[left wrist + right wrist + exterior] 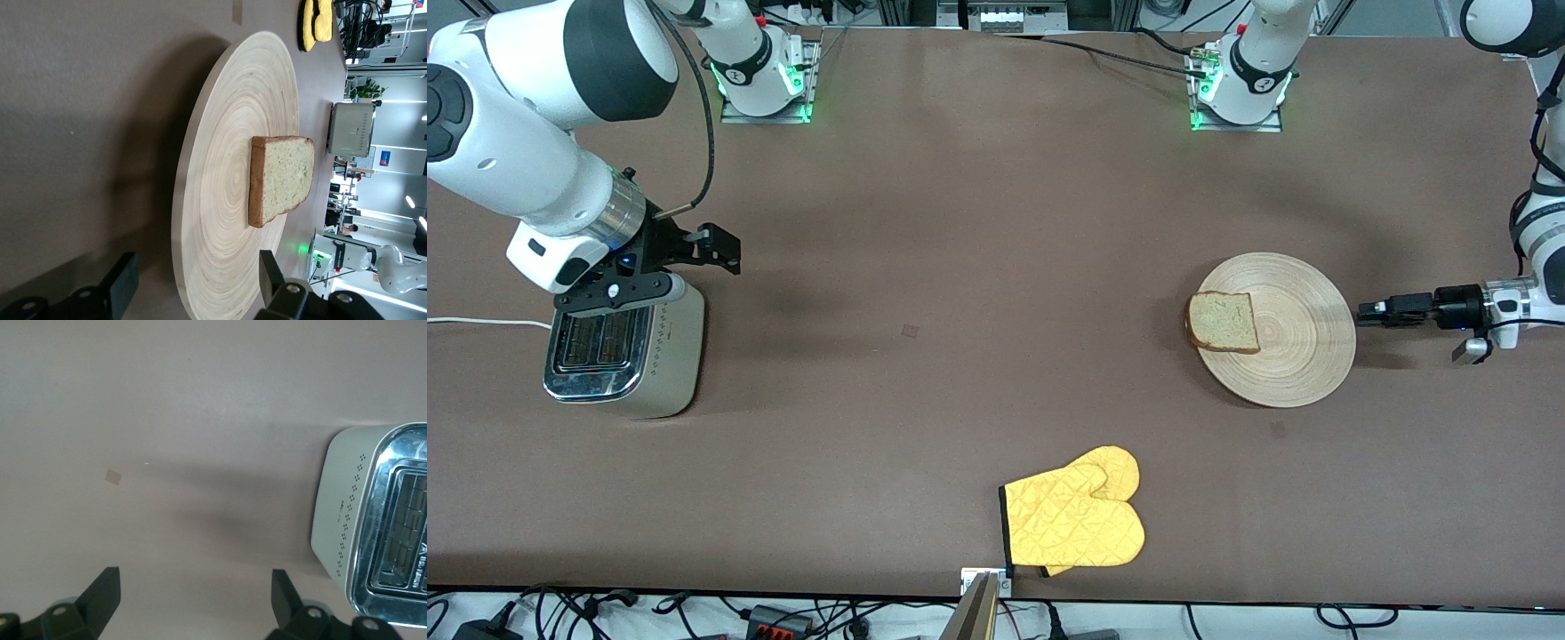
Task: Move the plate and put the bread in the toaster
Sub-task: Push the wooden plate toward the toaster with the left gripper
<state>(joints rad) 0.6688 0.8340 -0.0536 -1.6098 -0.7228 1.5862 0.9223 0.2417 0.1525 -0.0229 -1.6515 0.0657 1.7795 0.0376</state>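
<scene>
One unreadable logo on toaster (373,533).

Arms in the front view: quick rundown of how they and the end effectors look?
Both arms have glossy white shells with black joint bands. Bases glow green. The right end effector and left end effector are black, two-fingered. A black cable loops along the right arm.

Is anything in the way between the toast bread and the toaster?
Nothing visible is. The bread lies on the plate toward the left arm's end, the toaster stands at the right arm's end, and only bare table lies between. The yellow oven mitt sits nearer the front camera, off that line.
</scene>
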